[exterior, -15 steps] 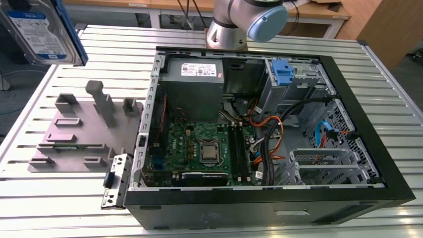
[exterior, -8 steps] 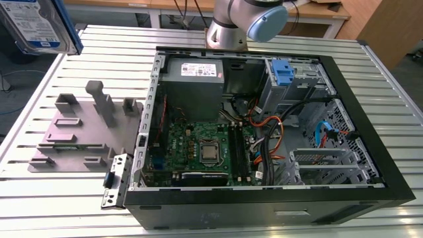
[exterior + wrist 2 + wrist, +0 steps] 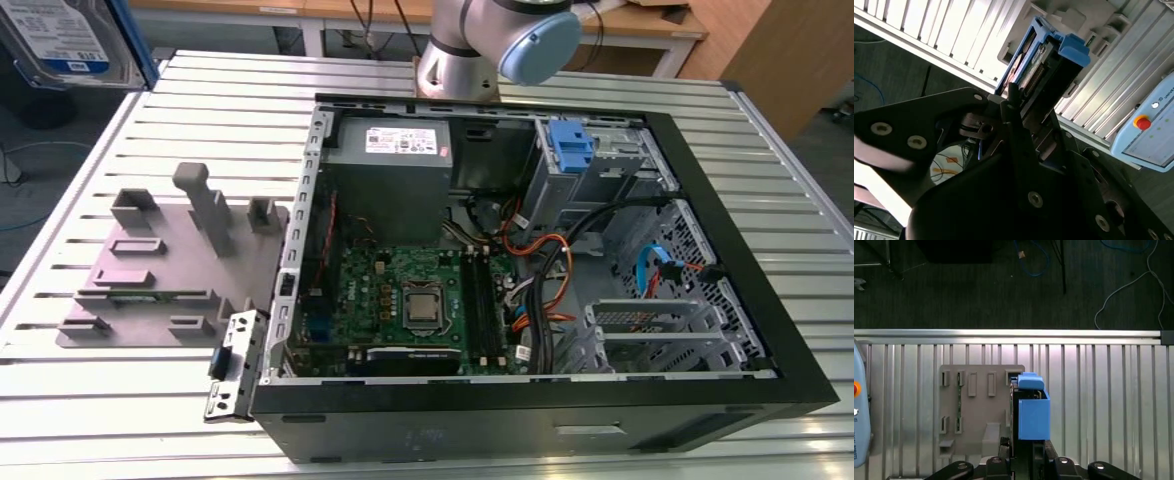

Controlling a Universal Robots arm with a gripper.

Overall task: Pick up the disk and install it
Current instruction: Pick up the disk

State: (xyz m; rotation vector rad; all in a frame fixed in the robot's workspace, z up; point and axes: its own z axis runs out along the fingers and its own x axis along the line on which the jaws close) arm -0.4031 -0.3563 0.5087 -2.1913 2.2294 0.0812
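The disk [image 3: 67, 40] is held clear of the slatted table [image 3: 787, 200], high in the corner at the exterior view's left, well apart from the open computer case [image 3: 727, 230]. Its labelled silver face is turned toward that camera and its long axis stands close to upright, with a slight tilt. In the first wrist view the disk [image 3: 1031, 410] is seen edge-on, its blue side rail [image 3: 1034, 417] facing the camera and its long axis running straight out from the gripper [image 3: 1024, 447] toward the table below. The gripper is closed on the disk: the dark fingers [image 3: 1039, 452] are pressed against its two broad faces at the near end. In the second wrist view the same grasp is seen from the side, with the disk [image 3: 1039, 70] projecting beyond the black gripper body.

The arm [image 3: 467, 50] is rooted at the far edge of the table behind the case, with a blue-capped joint [image 3: 541, 45] above the base.

A grey fixture plate [image 3: 979, 405] lies on the table beneath the held disk. Inside the case a grey power supply [image 3: 391, 160] sits at the far side, and a blue bracket [image 3: 570, 148] is seated in the bay beside it. A pendant [image 3: 1149, 132] rests on the table.
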